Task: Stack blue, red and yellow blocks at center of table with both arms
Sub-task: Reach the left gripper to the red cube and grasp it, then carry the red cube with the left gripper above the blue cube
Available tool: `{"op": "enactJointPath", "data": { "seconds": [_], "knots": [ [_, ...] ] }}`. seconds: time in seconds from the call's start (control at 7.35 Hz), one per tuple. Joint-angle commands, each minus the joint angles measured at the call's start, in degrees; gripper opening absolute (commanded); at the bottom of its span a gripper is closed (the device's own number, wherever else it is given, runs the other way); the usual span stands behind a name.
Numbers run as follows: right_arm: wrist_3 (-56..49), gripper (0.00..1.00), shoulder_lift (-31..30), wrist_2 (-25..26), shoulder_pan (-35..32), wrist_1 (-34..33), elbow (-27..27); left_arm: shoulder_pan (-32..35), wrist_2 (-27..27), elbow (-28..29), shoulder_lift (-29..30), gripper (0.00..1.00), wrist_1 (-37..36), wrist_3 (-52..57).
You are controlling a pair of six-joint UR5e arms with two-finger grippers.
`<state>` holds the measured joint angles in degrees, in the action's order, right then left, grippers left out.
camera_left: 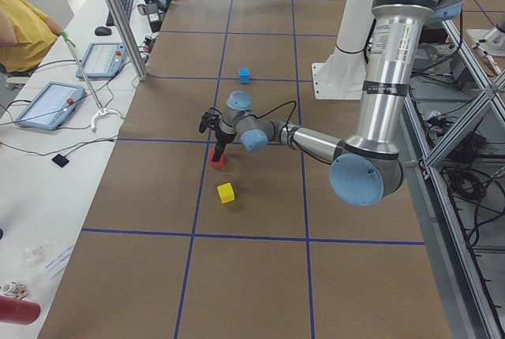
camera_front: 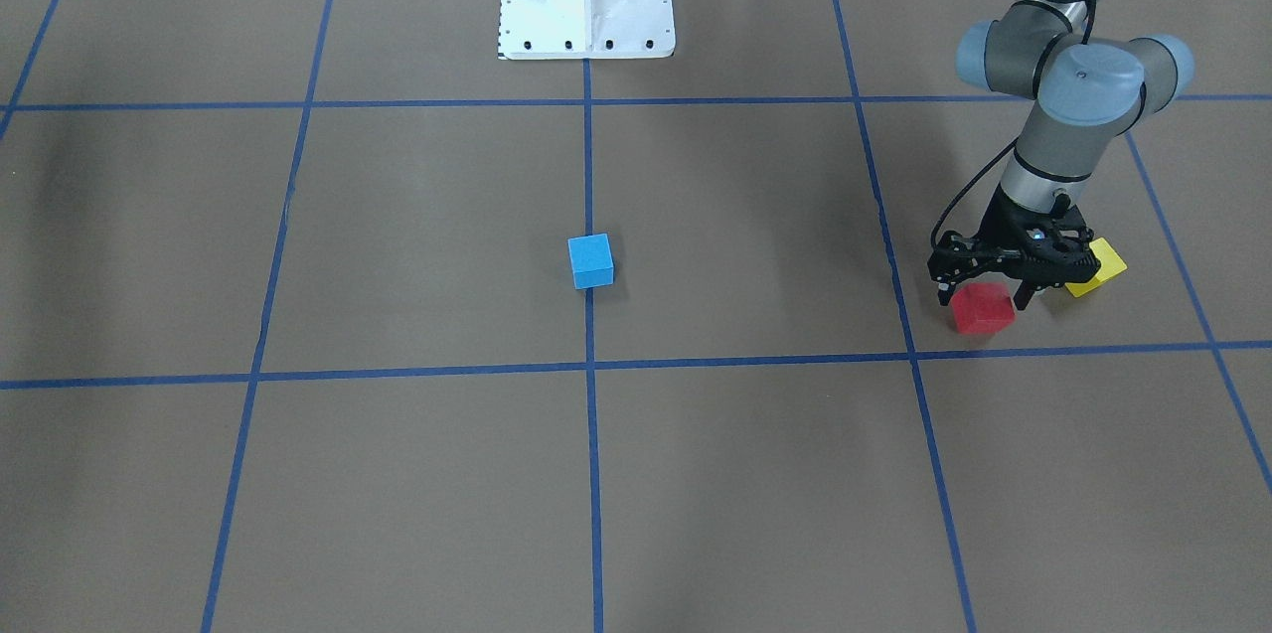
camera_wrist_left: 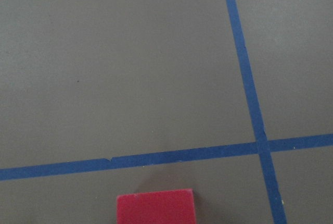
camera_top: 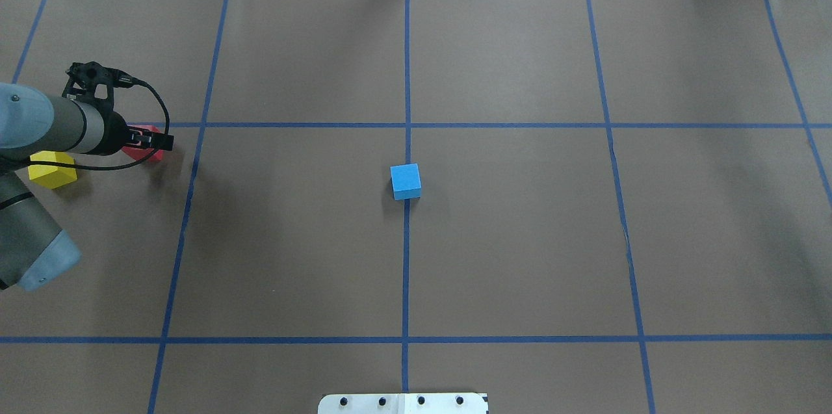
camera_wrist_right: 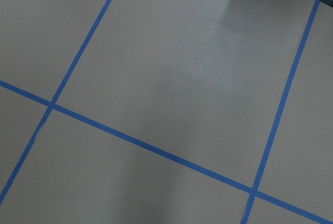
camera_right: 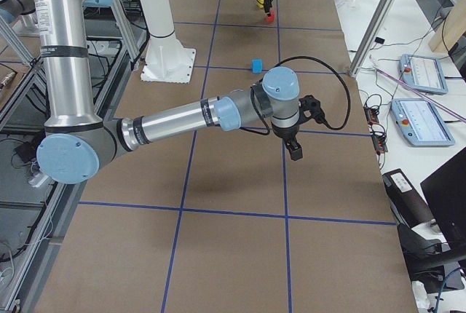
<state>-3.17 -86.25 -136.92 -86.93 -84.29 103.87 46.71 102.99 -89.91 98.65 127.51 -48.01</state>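
Gridding the brown table point(camera_top: 520, 238), blue tape point(camera_top: 407, 271) runs under the blue block point(camera_top: 405, 181).

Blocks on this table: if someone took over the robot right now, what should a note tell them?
Left gripper: looks open, fingers either side of the red block, which seems to sit on the table.
Right gripper: over bare table, away from the blocks; open.
Blue block: alone at the centre.
Yellow block: just beside the red one.
Done: blue is in place.
Left: red onto blue, then yellow on top.
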Motion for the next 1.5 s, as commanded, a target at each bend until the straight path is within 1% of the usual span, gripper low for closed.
{"op": "enactJointPath", "data": {
  "seconds": [0.0,0.14,0.27,0.41,0.54,0.68,0.82,0.95,1.09,1.23,1.36],
  "knots": [
    [0.2,1.0,0.5,0.2,0.0,0.0,-0.2,0.0,0.0,2.8,0.5,1.0,1.0,1.6],
    [0.2,1.0,0.6,0.2,0.0,0.0,-0.2,0.0,0.0,2.7,0.5,0.93,1.0,1.6],
    [0.2,1.0,0.6,0.2,0.0,0.0,-0.2,0.0,0.1,2.4,0.5,0.23,1.0,1.6],
    [0.2,1.0,0.6,0.2,0.0,0.0,-0.2,0.0,2.7,2.2,0.5,0.0,1.2,1.7],
    [0.2,1.0,0.6,0.2,0.0,0.0,-0.3,0.1,6.2,-0.6,0.2,0.0,0.8,1.8],
    [0.2,1.0,0.7,0.2,0.0,0.0,-0.5,0.6,8.3,-4.1,0.2,0.0,-0.5,1.7],
    [0.2,1.0,0.7,0.4,0.0,0.0,-0.8,0.9,8.8,-7.1,1.4,0.0,-5.3,1.5],
    [0.1,0.99,0.5,0.5,0.0,-0.3,-1.6,0.9,8.7,-10.4,6.5,0.0,-13.4,0.2],
    [0.1,0.99,-0.3,0.5,-0.1,-0.3,-3.3,0.8,8.7,-12.6,12.8,0.0,-22.9,-3.4],
    [-0.4,1.0,-1.6,0.5,-0.3,0.0,-4.4,-0.4,8.5,-13.2,19.6,0.0,-30.1,-8.5],
    [-0.6,1.0,-2.2,0.7,-0.4,0.0,-4.5,-4.5,7.6,-12.9,24.5,0.0,-34.7,-14.1]
  ]
}}
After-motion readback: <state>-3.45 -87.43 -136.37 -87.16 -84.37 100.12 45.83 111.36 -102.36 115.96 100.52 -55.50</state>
